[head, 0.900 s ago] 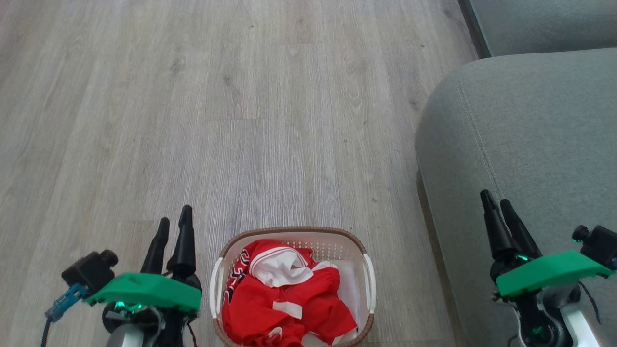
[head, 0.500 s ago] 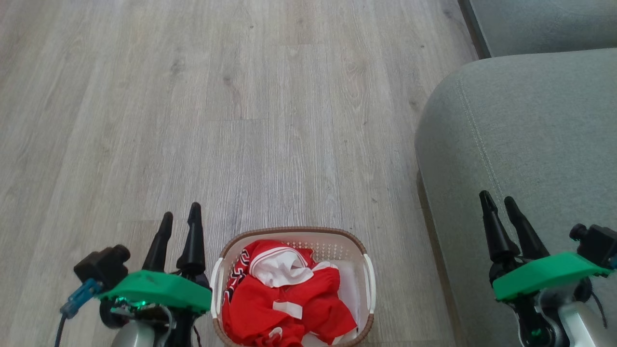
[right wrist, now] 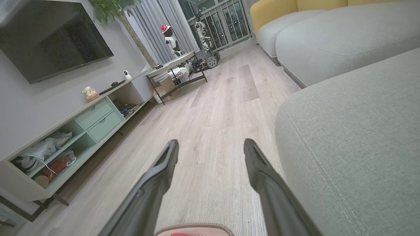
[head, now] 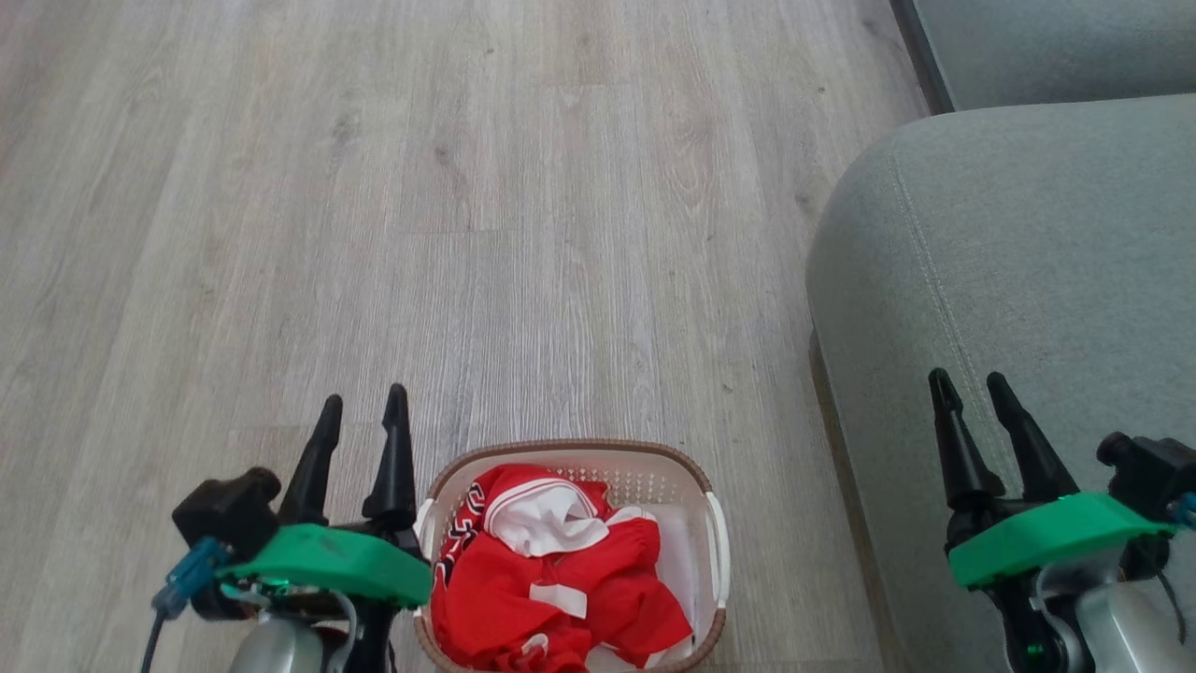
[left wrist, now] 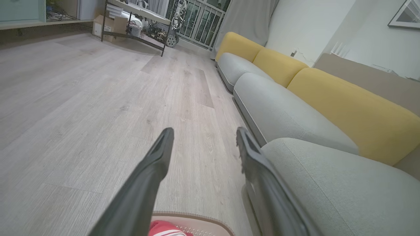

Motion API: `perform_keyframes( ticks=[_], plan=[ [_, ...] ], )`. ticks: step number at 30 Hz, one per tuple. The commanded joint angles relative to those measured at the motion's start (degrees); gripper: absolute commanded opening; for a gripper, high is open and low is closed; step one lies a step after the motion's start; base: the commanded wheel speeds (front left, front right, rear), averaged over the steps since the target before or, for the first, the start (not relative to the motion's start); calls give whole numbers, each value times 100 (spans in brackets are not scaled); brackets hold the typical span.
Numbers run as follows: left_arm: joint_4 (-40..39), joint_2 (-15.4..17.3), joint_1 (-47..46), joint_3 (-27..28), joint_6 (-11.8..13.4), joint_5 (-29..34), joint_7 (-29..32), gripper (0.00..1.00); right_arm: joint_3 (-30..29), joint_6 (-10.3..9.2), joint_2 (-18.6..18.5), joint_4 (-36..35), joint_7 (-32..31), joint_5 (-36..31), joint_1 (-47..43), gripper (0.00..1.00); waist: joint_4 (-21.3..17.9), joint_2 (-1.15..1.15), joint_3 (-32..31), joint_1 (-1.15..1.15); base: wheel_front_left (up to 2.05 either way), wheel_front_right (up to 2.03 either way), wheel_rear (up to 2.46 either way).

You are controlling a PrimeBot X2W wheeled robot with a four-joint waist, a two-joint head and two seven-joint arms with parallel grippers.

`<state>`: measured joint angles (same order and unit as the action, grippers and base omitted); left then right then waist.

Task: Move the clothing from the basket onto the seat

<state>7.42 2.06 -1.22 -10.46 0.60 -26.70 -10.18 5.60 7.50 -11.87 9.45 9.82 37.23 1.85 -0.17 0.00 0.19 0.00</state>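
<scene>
The cream basket with a brown rim stands on the floor at the bottom middle of the head view, and its rim peeks in at the bottom of the left wrist view. Red clothing with white trim lies bunched inside it. My left gripper hovers open just left of the basket, holding nothing. My right gripper is open over the grey seat, which lies to the basket's right. In their own wrist views, both the left gripper and the right gripper show spread fingers.
Pale wood floor stretches ahead and to the left. A second grey cushion lies beyond the seat, with yellow backrests behind. A TV cabinet lines the far wall and a low metal-framed table stands farther off.
My left gripper has shifted right, closer to the basket, and its fingers are still wide open. The right gripper's fingers are also still wide open. Basket and clothing have not moved.
</scene>
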Motion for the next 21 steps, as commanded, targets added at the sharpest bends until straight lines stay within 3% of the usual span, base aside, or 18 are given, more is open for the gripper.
perform_keyframes(
  ticks=[1, 21],
  plan=[
    [-267, 71, -339, 88, 57, 233, -89, 100, 89, -1, -146, -175, 122, -196, 323, 100, 0, 0, 4, 0, 0, 0, 0],
    [-467, 80, -372, -149, 227, 1420, -408, 100, 280, -1, -294, -276, 444, -1201, 381, 100, -4, 0, 10, 0, 0, 0, 0]
  ],
)
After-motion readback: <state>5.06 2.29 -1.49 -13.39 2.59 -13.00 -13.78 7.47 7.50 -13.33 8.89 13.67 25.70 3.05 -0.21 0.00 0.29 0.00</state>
